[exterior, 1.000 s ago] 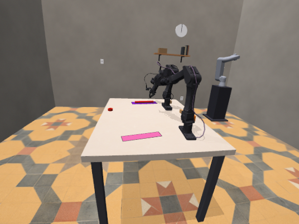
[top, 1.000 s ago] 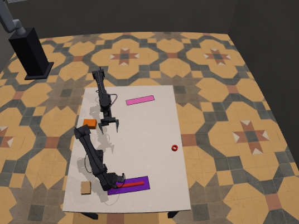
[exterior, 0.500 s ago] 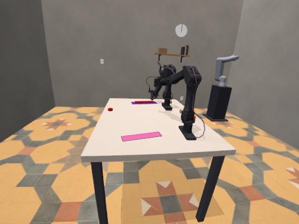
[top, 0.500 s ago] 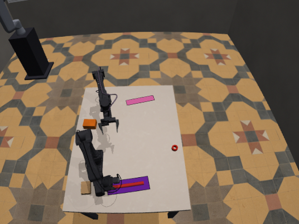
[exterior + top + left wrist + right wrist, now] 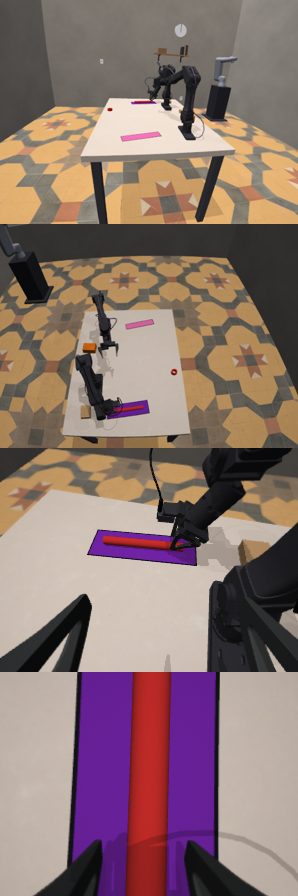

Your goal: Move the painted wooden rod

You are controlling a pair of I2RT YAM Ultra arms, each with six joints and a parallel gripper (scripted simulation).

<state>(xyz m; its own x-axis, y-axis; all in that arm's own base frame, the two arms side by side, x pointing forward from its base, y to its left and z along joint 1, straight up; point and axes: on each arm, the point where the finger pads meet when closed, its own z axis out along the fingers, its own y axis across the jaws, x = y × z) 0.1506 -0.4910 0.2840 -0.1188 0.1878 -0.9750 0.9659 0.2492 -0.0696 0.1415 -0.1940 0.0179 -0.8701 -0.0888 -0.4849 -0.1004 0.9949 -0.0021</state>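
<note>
The red painted rod (image 5: 129, 408) lies flat along the purple rectangle (image 5: 130, 411) near the table's front edge. My right gripper (image 5: 112, 408) is low over the rod's left end. In the right wrist view its fingers straddle the rod (image 5: 148, 772), with a gap of purple on each side, so it is open around the rod and not gripping it. The left wrist view shows the same gripper (image 5: 182, 544) over the rod's end (image 5: 142, 542). My left gripper (image 5: 109, 350) is open and empty above the table's middle left. The pink rectangle (image 5: 139, 324) lies empty at the far side.
An orange block (image 5: 89, 347) sits beside the left gripper. A tan block (image 5: 85, 412) sits just left of the right arm's wrist. A red ring (image 5: 174, 370) lies near the table's right edge.
</note>
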